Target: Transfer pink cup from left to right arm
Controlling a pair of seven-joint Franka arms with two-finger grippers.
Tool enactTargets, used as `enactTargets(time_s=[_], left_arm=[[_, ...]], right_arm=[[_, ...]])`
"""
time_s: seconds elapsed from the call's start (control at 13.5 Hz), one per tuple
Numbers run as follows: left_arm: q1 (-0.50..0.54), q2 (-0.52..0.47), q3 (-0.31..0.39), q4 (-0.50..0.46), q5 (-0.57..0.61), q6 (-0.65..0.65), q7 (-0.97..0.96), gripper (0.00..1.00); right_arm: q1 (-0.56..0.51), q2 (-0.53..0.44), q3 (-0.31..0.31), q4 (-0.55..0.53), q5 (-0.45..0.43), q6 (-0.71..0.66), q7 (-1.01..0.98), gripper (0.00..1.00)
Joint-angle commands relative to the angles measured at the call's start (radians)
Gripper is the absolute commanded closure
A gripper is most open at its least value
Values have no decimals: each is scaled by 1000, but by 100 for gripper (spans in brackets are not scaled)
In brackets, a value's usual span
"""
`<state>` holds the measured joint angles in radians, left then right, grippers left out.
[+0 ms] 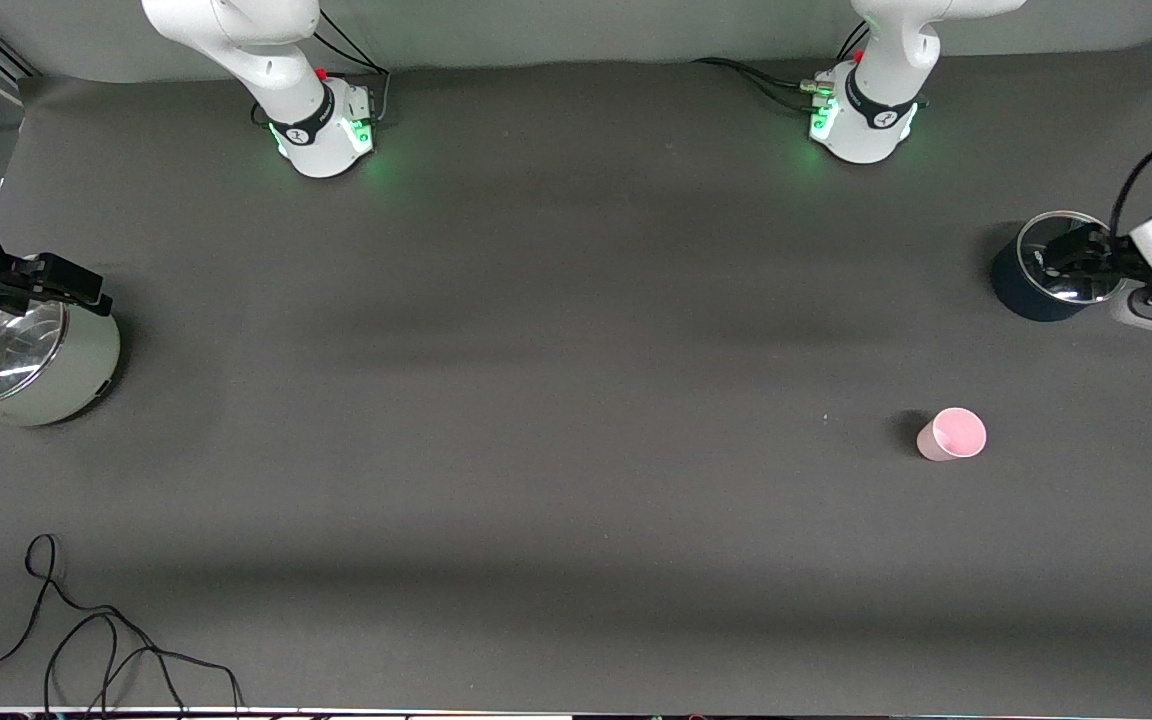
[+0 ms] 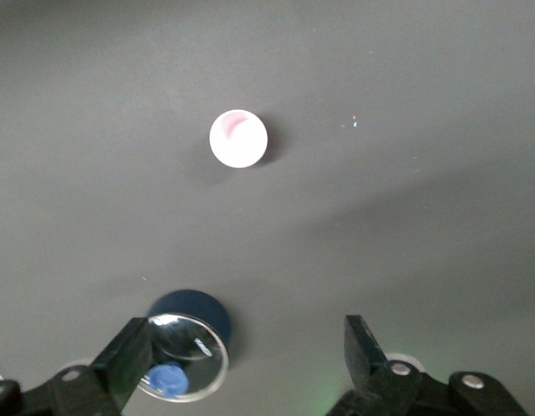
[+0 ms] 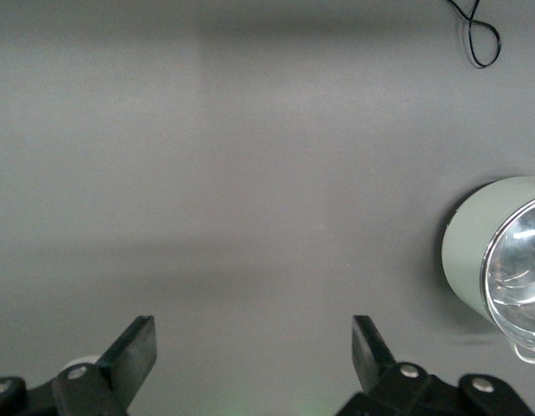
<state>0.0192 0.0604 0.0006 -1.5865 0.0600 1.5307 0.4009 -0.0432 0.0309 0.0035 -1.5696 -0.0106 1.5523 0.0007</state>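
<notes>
The pink cup (image 1: 951, 434) stands upright and alone on the dark mat, toward the left arm's end of the table. It also shows in the left wrist view (image 2: 238, 139), well away from the fingers. My left gripper (image 1: 1061, 258) is open and empty over a dark blue pot (image 1: 1041, 290); in its wrist view (image 2: 245, 357) the jaws stand wide apart. My right gripper (image 1: 81, 285) is open and empty over a pale green pot (image 1: 66, 370) at the right arm's end; in its wrist view (image 3: 254, 351) nothing lies between the jaws.
The dark blue pot (image 2: 191, 345) has a glass lid with a blue knob. The pale green pot (image 3: 497, 260) has a shiny lid. A loose black cable (image 1: 86, 640) lies near the front edge at the right arm's end and shows in the right wrist view (image 3: 475, 35).
</notes>
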Motion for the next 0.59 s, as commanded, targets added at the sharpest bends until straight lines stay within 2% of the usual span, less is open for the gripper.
enactTargets(time_s=[0.0,0.15,0.52], left_arm=[[39,9,-2,-3,-3,37,161,1],[73,27,-2,-9,-25,69,313,1],[162,101,-2,-33,-164,144,659,4]], right_arm=[[3,6,-5,29,4,-11,-7,0],[3,9,-5,33,4,-11,-7,0],[3,17,-5,48,4,-11,-5,0]])
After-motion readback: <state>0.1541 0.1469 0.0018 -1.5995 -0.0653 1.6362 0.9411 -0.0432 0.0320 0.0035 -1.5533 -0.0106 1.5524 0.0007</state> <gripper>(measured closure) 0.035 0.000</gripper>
